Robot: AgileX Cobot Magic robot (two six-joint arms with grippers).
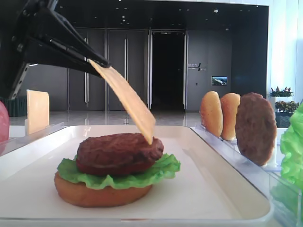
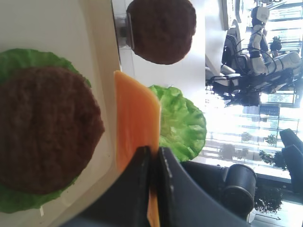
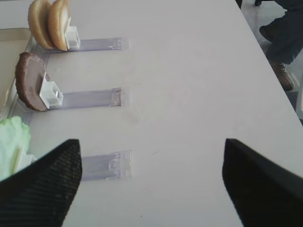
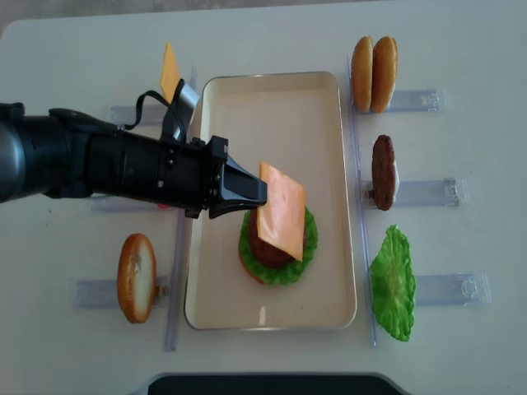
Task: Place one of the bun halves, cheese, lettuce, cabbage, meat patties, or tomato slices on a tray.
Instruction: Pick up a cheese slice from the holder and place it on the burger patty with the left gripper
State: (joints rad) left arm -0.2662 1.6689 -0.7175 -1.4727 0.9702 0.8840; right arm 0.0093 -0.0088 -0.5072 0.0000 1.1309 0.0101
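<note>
left gripper (image 4: 251,191): pinched tight on one edge of the cheese (image 4: 282,211) | cheese: hangs slanted in the middle of the frame, low corner at the meat patty (image 1: 119,152) | patty: on lettuce (image 1: 163,170) and a bun (image 1: 102,195), middle of the tray (image 4: 321,115) | right gripper (image 3: 151,182): wide open, holds nothing, over the table (image 3: 189,85)

One camera sat low at the tray's (image 1: 227,208) end, close, facing along it. Another looked straight down on the worktop (image 4: 461,49). Each wrist camera peered past its gripper. All but the right wrist view shared the stacked patty (image 1: 118,151).
</note>
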